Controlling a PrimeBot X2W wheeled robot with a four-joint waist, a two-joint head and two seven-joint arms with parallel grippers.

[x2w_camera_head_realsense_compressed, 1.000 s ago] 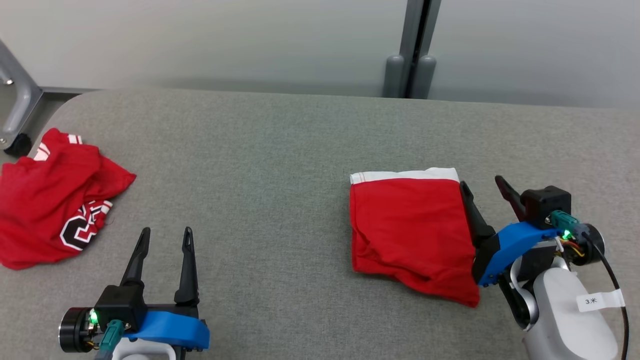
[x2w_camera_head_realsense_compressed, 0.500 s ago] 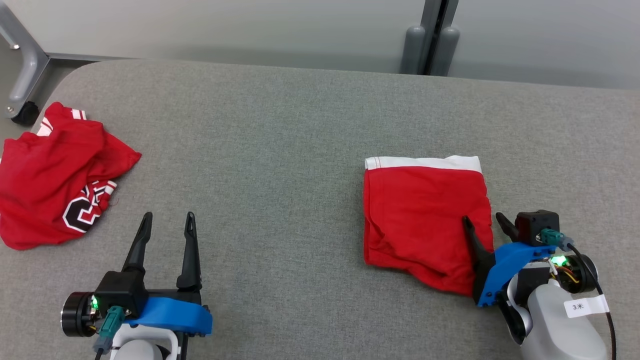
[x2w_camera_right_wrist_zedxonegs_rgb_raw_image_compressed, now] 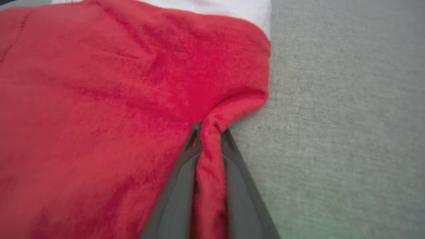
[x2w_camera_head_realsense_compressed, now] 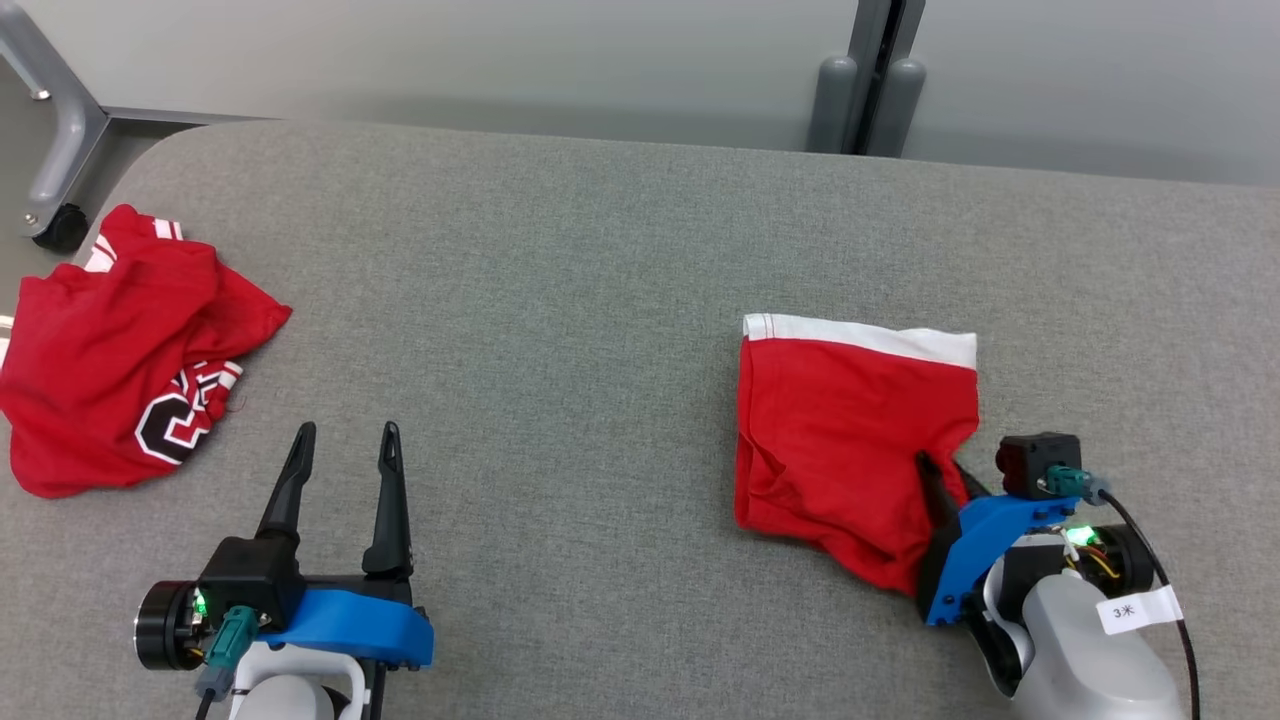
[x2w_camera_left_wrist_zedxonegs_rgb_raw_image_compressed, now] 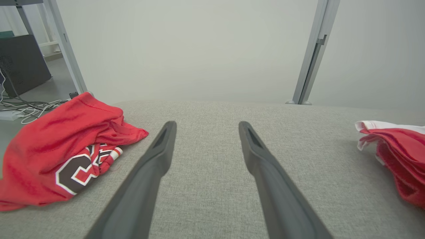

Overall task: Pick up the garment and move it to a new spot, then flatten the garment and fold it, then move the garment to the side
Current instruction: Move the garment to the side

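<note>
The garment (x2w_camera_head_realsense_compressed: 850,430) is a folded red piece with a white band along its far edge, lying on the right of the grey padded table (x2w_camera_head_realsense_compressed: 560,300). My right gripper (x2w_camera_head_realsense_compressed: 942,468) is shut on a pinched fold at the garment's near right edge. In the right wrist view the red cloth (x2w_camera_right_wrist_zedxonegs_rgb_raw_image_compressed: 99,99) runs up between the two fingers of the right gripper (x2w_camera_right_wrist_zedxonegs_rgb_raw_image_compressed: 210,131). My left gripper (x2w_camera_head_realsense_compressed: 348,432) rests open at the lower left with nothing between its fingers. The left wrist view shows the left gripper (x2w_camera_left_wrist_zedxonegs_rgb_raw_image_compressed: 207,125) open over bare table and the garment (x2w_camera_left_wrist_zedxonegs_rgb_raw_image_compressed: 398,149) at the far right.
A crumpled red jersey (x2w_camera_head_realsense_compressed: 120,350) with black and white print lies at the table's left edge, also in the left wrist view (x2w_camera_left_wrist_zedxonegs_rgb_raw_image_compressed: 63,149). A grey post (x2w_camera_head_realsense_compressed: 870,80) stands behind the table, and a frame leg with a caster (x2w_camera_head_realsense_compressed: 55,130) is at the far left.
My right gripper slid onto the garment's right edge and closed, bunching the cloth into a pinched fold. The head camera shifted. The left arm stayed put.
</note>
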